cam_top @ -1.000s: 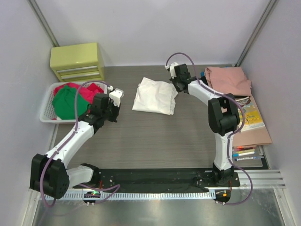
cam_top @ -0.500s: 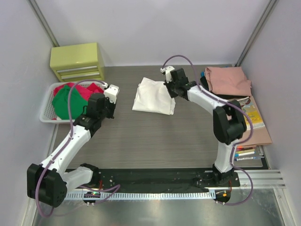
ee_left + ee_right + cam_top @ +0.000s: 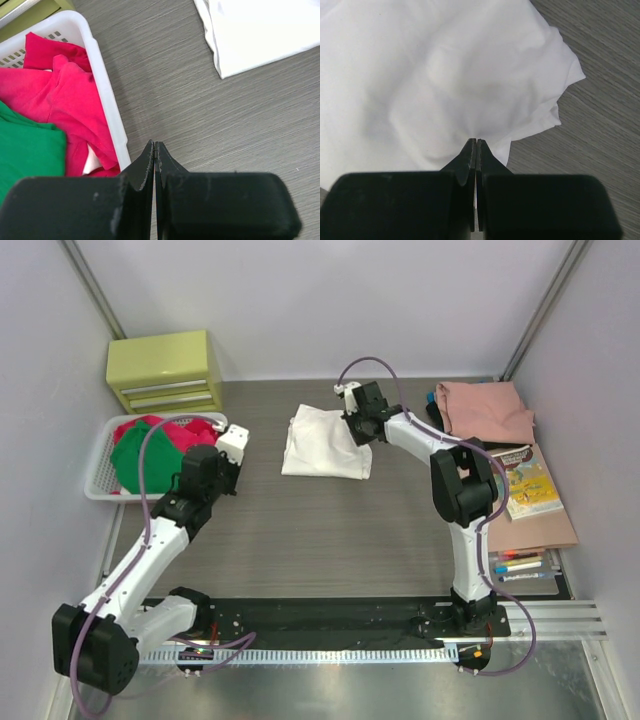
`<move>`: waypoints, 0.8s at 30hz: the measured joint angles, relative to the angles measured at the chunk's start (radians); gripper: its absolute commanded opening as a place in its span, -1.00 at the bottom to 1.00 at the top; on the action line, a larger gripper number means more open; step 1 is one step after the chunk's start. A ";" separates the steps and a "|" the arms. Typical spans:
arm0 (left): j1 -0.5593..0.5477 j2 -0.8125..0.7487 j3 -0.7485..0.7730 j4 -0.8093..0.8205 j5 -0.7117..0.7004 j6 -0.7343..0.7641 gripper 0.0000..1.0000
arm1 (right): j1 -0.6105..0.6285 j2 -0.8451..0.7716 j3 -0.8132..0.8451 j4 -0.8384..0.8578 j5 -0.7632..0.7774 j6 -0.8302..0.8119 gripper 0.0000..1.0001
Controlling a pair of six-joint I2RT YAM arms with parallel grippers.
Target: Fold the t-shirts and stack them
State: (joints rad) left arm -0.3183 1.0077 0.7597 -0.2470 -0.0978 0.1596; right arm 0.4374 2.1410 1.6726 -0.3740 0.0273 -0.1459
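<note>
**White shirt folded at mid-table, both grippers shut**

Seen from above, with 12 o'clock at the far wall, the white t-shirt (image 3: pixel 322 445) lies folded flat on the table (image 3: pixel 330 530), a little toward 12 from its middle. It forms a blunt rectangle whose long axis runs roughly from 9 to 3 o'clock. No collar or print shows, so which way the neck points cannot be told.

The right gripper (image 3: pixel 476 142) sits at the shirt's 2 o'clock corner. Its fingers are pressed together, the tips at the ruffled hem, and no cloth is visible between them.

At 9 o'clock from the shirt, a white slotted basket (image 3: pixel 97 483) holds the red t-shirts (image 3: pixel 190 428) and a green t-shirt (image 3: pixel 140 458) in a heap. The left gripper (image 3: pixel 155 145) hovers over bare table just beside the basket's 3 o'clock rim, closed and empty.

At 2 o'clock from the white shirt, a salmon-pink t-shirt (image 3: pixel 487 410) lies folded at the table's edge. A thin book (image 3: pixel 530 485) lies at 6 o'clock from it. A yellow-green drawer unit (image 3: pixel 165 370) stands at the 10 o'clock corner.
</note>
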 measured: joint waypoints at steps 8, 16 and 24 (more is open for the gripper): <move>0.000 0.055 0.000 0.011 0.002 -0.005 -1.00 | -0.002 -0.071 0.002 -0.008 0.015 -0.033 -0.99; 0.002 0.055 0.001 0.010 -0.010 -0.025 -1.00 | -0.027 -0.025 0.124 -0.011 0.017 -0.036 -0.98; 0.012 0.018 0.001 0.010 -0.034 -0.013 -1.00 | -0.035 0.169 0.285 -0.026 0.034 -0.033 -0.98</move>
State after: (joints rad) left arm -0.3065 1.0252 0.7605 -0.2371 -0.1318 0.1463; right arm 0.4026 2.3100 1.9572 -0.3996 0.0608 -0.1791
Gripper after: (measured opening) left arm 0.002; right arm 0.017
